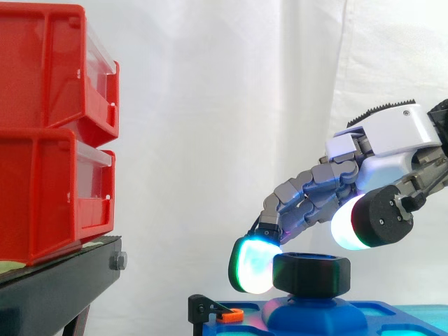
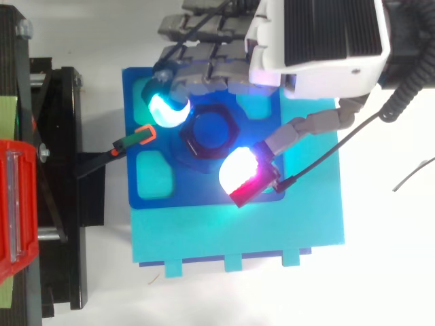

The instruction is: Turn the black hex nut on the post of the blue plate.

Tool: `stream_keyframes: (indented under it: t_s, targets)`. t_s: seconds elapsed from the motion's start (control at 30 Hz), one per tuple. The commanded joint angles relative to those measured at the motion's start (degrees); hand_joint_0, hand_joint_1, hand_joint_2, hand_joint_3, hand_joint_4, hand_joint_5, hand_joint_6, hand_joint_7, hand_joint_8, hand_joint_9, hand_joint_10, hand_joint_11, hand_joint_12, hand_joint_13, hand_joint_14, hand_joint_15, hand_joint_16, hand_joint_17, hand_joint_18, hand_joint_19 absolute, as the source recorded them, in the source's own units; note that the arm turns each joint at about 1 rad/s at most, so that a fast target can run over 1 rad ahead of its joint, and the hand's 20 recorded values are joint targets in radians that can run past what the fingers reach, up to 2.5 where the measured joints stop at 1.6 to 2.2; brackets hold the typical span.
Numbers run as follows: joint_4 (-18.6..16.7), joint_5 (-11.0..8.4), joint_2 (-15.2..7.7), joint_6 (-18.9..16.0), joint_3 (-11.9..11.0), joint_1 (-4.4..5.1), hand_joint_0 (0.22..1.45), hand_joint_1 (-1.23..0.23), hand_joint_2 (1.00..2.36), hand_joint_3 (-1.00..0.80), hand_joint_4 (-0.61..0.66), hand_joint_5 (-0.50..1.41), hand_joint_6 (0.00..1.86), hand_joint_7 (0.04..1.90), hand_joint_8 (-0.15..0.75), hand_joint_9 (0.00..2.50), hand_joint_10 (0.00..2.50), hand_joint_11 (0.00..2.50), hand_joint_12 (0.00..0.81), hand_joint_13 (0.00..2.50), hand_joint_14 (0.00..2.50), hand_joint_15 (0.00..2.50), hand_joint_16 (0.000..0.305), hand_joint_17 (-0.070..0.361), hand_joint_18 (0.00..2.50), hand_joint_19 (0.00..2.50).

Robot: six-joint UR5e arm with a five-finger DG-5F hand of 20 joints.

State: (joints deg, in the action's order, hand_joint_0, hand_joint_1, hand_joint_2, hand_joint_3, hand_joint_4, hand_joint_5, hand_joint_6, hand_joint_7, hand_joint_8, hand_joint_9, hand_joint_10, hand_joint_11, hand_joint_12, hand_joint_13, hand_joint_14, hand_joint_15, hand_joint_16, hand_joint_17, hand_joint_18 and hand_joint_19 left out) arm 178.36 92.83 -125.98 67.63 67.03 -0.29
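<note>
While hand [image 1: 392, 140] fingers [image 1: 253, 264] straddle it | black hex nut [image 1: 311, 274]: chunky, six-sided, matte | blue plate [image 2: 132, 88]: smooth, pocketed

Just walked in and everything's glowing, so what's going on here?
A robot hand, coming in from the right, hovers at the black nut, which sits on the post of a blue plate. It is not gripping the nut. Red bins sit on a black stand to the left.
</note>
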Motion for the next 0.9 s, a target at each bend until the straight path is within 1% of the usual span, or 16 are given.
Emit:
stream_keyframes:
  t_s: [0.0, 0.1, 0.27, 0.37, 0.53, 0.7, 0.87]
  targets:
    - [0.0, 0.07, 0.0, 0.5, 0.0, -0.59, 0.48, -0.47, 1.0, -0.5, 0.21, -0.19, 0.5, 0.8, 0.255, 0.33, 0.0, 0.0, 0.376, 0.07, 0.0, 0.0, 0.058, 0.131, 0.0, 0.08]
    - [0.1, 1.13, -0.1, 0.8, -0.1, -1.47, 0.48, -0.47, 1.0, -0.5, 0.21, -0.19, 0.5, 0.8, 0.255, 0.33, 0.0, 0.0, 0.376, 0.06, 0.0, 0.0, 0.058, 0.131, 0.0, 0.09]
    - [0.1, 1.57, 0.0, 0.8, -0.3, -1.82, 0.48, -0.47, 1.0, -0.5, 0.21, -0.19, 0.5, 0.8, 0.256, 0.33, 0.0, 0.0, 0.376, 0.07, 0.0, 0.0, 0.058, 0.131, 0.0, 0.08]
    - [0.5, 1.57, 0.0, 0.8, -1.4, -1.82, 0.48, -0.47, 1.0, -0.5, 0.21, -0.19, 0.5, 0.8, 0.256, 0.33, 0.0, 0.0, 0.376, 0.07, 0.0, 0.0, 0.058, 0.131, 0.0, 0.09]
    - [0.8, 1.3, 0.0, 0.8, -3.0, -1.38, 0.48, -0.47, 1.0, -0.5, 0.21, -0.19, 0.5, 0.8, 0.254, 0.33, 0.0, 0.0, 0.375, 0.07, 0.0, 0.0, 0.058, 0.131, 0.0, 0.09]
    - [0.4, 1.13, 0.0, 0.6, -3.8, -0.86, 0.48, -0.47, 1.0, -0.5, 0.21, -0.19, 0.5, 0.8, 0.255, 0.33, 0.0, 0.0, 0.375, 0.07, 0.0, 0.0, 0.058, 0.131, 0.0, 0.09]
    - [-0.2, -0.54, -0.1, -0.2, -3.8, 0.81, 0.48, -0.47, 1.0, -0.5, 0.21, -0.19, 0.5, 0.8, 0.255, 0.33, 0.0, 0.0, 0.375, 0.07, 0.0, 0.0, 0.058, 0.13, 0.0, 0.09]
